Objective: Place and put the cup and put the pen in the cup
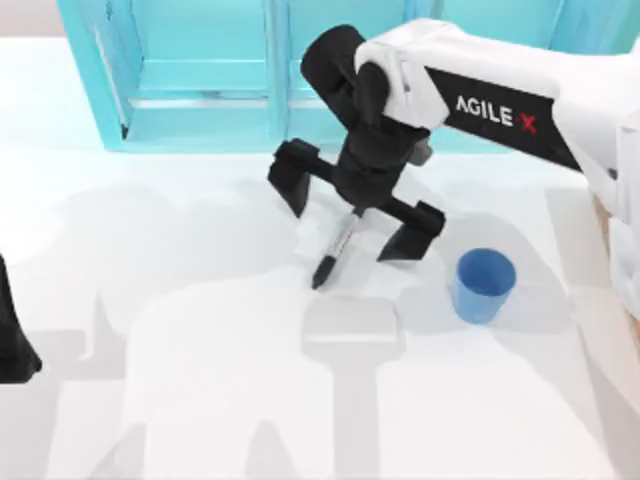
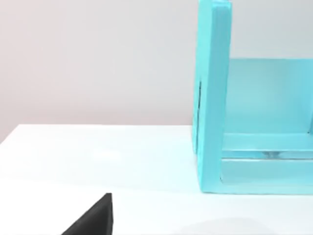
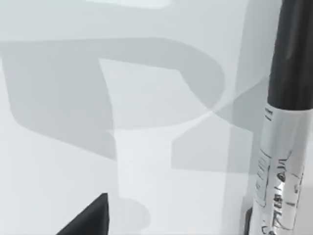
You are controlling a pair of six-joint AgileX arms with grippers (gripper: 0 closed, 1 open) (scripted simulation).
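The pen (image 1: 333, 252) lies slanted on the white table, black cap toward the front. My right gripper (image 1: 347, 222) hovers right over it, open, with one finger on each side of the barrel and both fingers well apart from it. In the right wrist view the pen (image 3: 281, 147) runs close by, with its grey-white printed barrel and black cap, and one black fingertip (image 3: 90, 218) shows at the edge. The small blue cup (image 1: 483, 283) stands upright to the right of the pen, a short way from the right finger. My left gripper (image 1: 15, 345) is parked at the table's left edge.
A large turquoise shelf unit (image 1: 200, 90) runs along the back of the table, just behind the right gripper; its side wall (image 2: 212, 98) shows in the left wrist view. White table surface (image 1: 200, 400) stretches across the front and left.
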